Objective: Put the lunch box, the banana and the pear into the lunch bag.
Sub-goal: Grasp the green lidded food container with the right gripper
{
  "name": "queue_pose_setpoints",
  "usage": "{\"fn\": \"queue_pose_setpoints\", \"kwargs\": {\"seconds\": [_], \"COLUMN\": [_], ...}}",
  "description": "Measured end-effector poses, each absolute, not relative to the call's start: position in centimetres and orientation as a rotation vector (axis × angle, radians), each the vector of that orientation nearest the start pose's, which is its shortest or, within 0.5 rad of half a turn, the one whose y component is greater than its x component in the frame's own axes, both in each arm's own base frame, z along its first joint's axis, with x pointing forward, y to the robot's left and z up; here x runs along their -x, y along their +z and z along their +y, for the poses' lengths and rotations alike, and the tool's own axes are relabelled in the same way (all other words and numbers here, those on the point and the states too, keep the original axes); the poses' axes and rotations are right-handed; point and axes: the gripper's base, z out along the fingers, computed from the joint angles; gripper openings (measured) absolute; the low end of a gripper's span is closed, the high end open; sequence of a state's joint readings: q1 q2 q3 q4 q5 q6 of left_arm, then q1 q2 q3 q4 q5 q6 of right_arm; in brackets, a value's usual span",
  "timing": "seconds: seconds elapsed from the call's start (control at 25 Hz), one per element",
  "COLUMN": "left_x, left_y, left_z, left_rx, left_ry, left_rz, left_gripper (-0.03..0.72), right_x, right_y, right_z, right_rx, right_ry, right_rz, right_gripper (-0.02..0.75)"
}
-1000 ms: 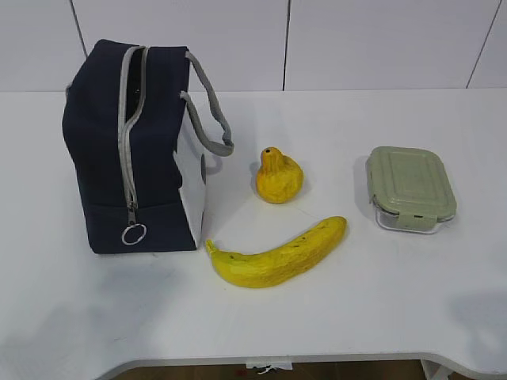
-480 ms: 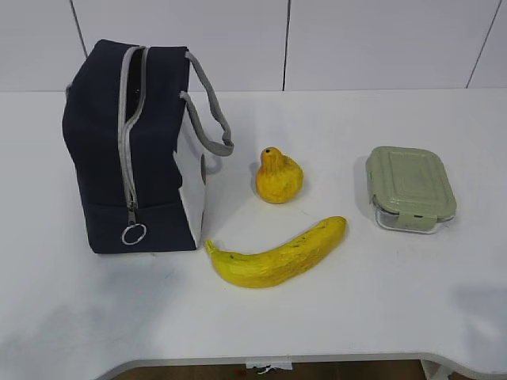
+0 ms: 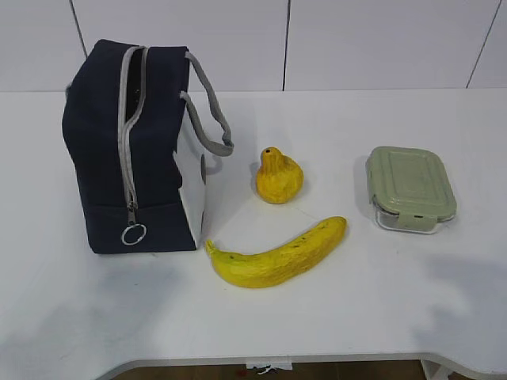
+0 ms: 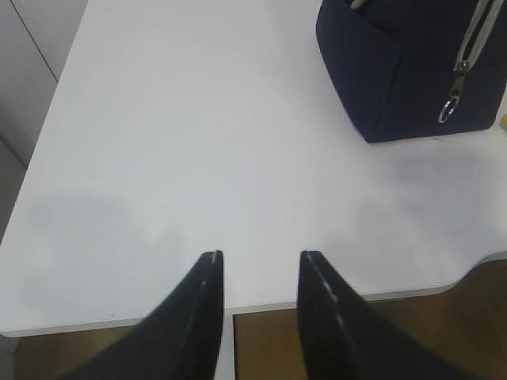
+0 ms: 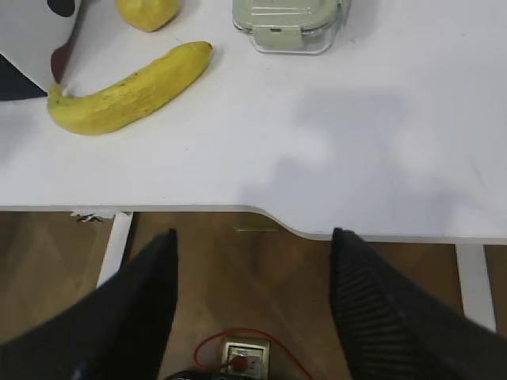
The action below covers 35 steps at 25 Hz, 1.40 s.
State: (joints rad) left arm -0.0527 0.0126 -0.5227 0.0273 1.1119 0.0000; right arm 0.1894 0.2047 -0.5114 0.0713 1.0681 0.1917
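Nothing is packed yet, so I judge the whole job lies ahead of me. Farthest left, my left gripper (image 4: 260,273) hangs over the near left edge of the table (image 3: 333,317), its jaws parted narrowly with nothing between them, well apart from anything I need. Next comes the lunch bag (image 3: 131,150), standing upright at the left of the table with its grey zipper (image 3: 127,134) running down the face toward me; the ring pull (image 3: 134,233) hangs low, and only a dark slit shows near the top, so I would say the bag is unzipped but needs its sides spread before anything goes in. Just to its right lies the banana (image 3: 277,255), its stem end near the bag's lower corner, and behind the banana sits the pear (image 3: 278,177), upright on the table. Further right the lunch box (image 3: 410,188) rests flat with its green lid on. Farthest right, my right gripper (image 5: 253,309) hovers off the near table edge with its jaws spread wide and empty, the lunch box and banana ahead of it. All three items remain to be lifted in.
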Motion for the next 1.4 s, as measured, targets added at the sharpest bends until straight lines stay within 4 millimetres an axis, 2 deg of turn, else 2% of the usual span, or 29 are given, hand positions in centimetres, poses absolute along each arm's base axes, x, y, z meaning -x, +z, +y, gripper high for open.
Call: {"fn": "queue_pose_setpoints", "kwargs": {"seconds": [0.16,0.36,0.88,1.16,1.4], "left_x": [0.8,0.8,0.8,0.8,0.8], "left_y": [28.0,28.0,28.0,28.0,28.0], "left_z": [0.3,0.3,0.3,0.3,0.3], "left_rx": [-0.053,-0.053,-0.053,-0.053,-0.053], "left_ry": [0.001,0.001,0.001,0.001,0.001], "left_rz": [2.084,2.084,2.084,2.084,2.084], "left_gripper": [0.243,0.243,0.243,0.243,0.243], "right_x": [-3.8,-6.0,-13.0,-16.6,-19.5], "right_y": [28.1,28.5,31.2,32.4,32.8], "right_z": [1.3,1.7,2.9,3.5,2.6], "right_rx": [-0.026,-0.046,-0.063,-0.066,-0.140], "right_ry": [0.307,0.313,0.283,0.257,0.207], "right_rz": [2.256,2.249,2.345,2.391,2.444], "right_gripper": [0.457,0.409,0.386,0.329,0.294]}}
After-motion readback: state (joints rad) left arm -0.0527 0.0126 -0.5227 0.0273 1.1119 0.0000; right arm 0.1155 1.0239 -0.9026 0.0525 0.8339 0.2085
